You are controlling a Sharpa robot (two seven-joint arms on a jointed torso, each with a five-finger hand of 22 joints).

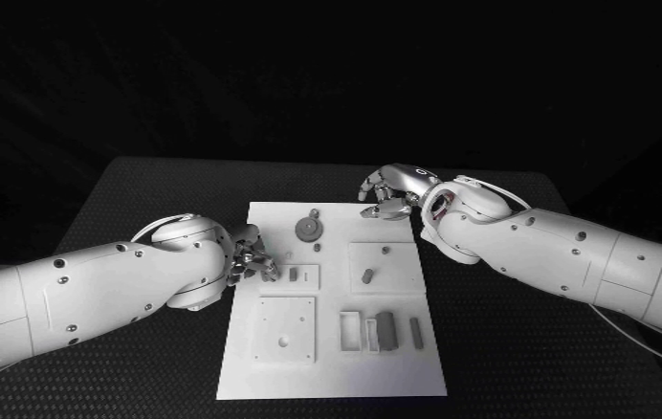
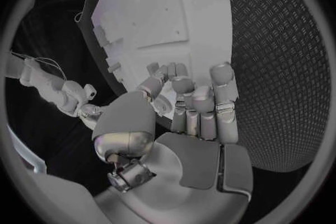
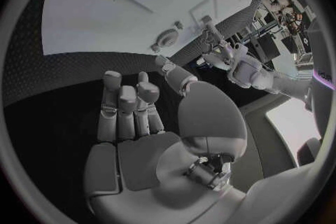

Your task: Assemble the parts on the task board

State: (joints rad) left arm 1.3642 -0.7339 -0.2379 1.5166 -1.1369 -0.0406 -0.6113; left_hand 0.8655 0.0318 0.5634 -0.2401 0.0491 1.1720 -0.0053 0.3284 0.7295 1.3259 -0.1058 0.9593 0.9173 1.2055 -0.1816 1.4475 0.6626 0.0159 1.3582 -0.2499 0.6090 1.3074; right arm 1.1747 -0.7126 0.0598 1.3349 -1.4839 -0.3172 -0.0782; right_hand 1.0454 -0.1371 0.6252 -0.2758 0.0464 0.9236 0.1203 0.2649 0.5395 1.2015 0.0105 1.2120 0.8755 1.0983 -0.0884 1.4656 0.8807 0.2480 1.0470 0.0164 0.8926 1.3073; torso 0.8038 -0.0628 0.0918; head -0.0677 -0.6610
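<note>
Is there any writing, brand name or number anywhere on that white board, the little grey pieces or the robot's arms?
None can be read.
White task board: no print, only recesses and holes.
Small grey parts such as the round gear-like piece: no marks.
Left hand and right hand, silver: no readable lettering, just a small letter-like mark on the back of the right one.

white arms (image 1: 97, 290), dark screws, silver fingers (image 1: 262, 264)
</note>
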